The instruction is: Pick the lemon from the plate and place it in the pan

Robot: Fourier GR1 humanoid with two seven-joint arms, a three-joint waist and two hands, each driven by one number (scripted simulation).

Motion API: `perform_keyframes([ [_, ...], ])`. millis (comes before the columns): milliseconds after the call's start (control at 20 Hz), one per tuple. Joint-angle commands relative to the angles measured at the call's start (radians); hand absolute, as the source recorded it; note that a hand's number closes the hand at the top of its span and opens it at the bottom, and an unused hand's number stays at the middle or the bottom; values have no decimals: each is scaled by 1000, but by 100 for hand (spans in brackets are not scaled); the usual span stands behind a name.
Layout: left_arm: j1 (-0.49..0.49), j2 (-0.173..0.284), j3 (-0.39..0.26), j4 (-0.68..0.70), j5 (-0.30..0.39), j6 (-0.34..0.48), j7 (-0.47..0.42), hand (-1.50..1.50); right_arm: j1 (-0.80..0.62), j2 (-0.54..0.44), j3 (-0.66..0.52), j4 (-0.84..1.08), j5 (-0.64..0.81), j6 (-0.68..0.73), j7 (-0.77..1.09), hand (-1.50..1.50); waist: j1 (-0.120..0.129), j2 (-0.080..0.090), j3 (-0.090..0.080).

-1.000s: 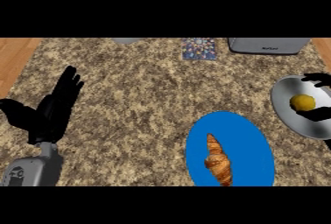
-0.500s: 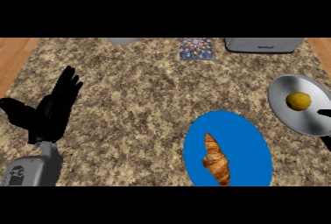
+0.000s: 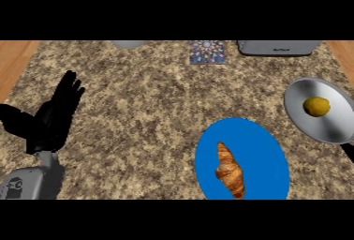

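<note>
The speckled brown granite tabletop [image 3: 152, 108] is filling the head view, with strips of pale wood showing down both side edges. Sitting on it near the lower middle is the oval blue plate [image 3: 266, 154], and it is carrying only a golden-brown croissant [image 3: 230, 169], lying lengthwise, one tip pointing away from the robot and the other towards it. No lemon is on that plate. Over at the right edge the round grey metal pan [image 3: 304, 119] is lying well apart from the left hand, its dark handle running off towards the lower right corner. And there, inside the pan, the small round yellow lemon [image 3: 317, 106] is sitting on the pan floor, a little up from its middle. So, judging from how things lie, the placing is looking done.

The black left hand [image 3: 52, 119] is resting at the left of the view, fingers straight and spread, pointing up, thumb out to the side, holding nothing. The lemon lies far across to its right, with the plate in between. The right hand is not showing anywhere, so its fingers cannot be told. Being round, the lemon offers no long axis to line up on.
</note>
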Motion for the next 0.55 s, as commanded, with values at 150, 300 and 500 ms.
perform_keyframes([
  [150, 12, 1, 5, -26, 0, 8, 11, 0, 121, -69, -7, -15, -37, 259, -177, -150, -9, -6, 3],
  [300, 30, -11, 12, 19, 2, 1, -45, 0, 142, -54, -8, -27, -52, 244, -184, -150, -10, -2, 2],
  [500, 14, 16, 24, -1, 21, -15, 6, 0, 168, -62, 12, -50, -54, 239, -185, -150, -2, -4, 2],
])
